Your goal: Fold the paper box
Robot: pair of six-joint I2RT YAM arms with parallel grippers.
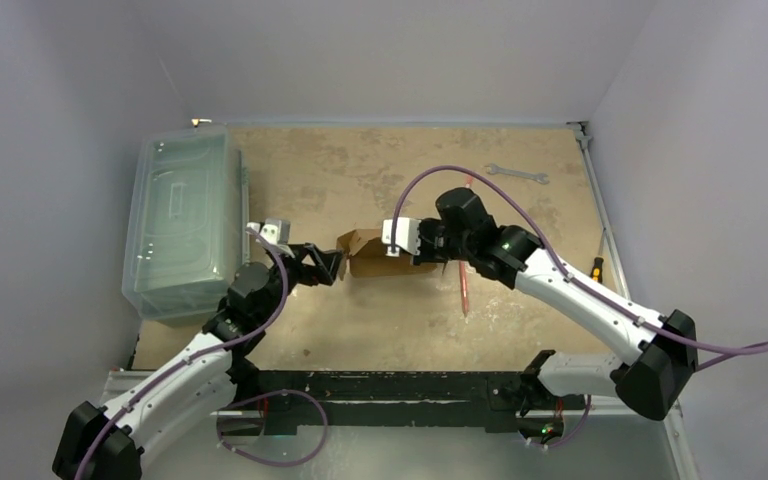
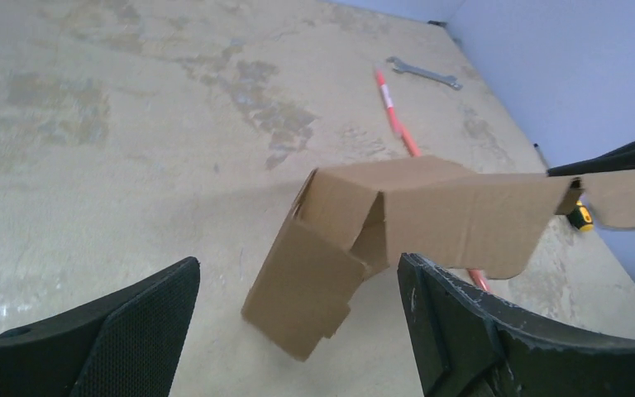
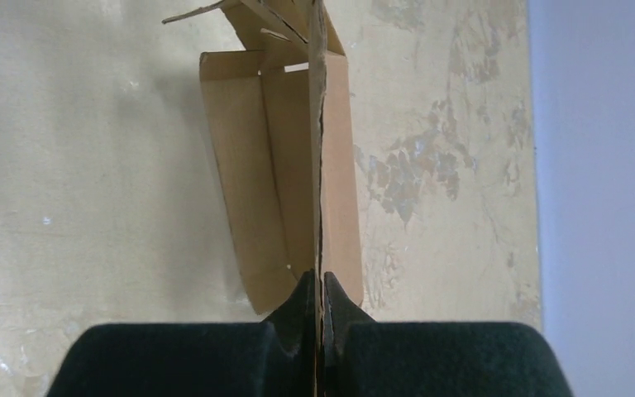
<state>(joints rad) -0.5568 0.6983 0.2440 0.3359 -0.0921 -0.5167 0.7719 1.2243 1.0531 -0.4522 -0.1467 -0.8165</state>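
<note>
The paper box (image 1: 372,252) is a brown cardboard sheet, partly folded, held above the table near its middle. My right gripper (image 1: 412,252) is shut on one thin panel of it; in the right wrist view the fingertips (image 3: 333,298) pinch the panel's edge and the box (image 3: 252,174) hangs beyond. My left gripper (image 1: 332,266) is open just left of the box. In the left wrist view its fingers (image 2: 455,322) stand wide apart and a hanging flap of the box (image 2: 314,277) lies between and beyond them, not touching.
A large clear plastic bin (image 1: 182,220) stands at the table's left. An orange-red pen (image 1: 463,285) lies under the right arm; it also shows in the left wrist view (image 2: 393,107). A wrench (image 1: 517,174) lies at the back right. A small yellow-black tool (image 1: 597,268) lies at the right edge.
</note>
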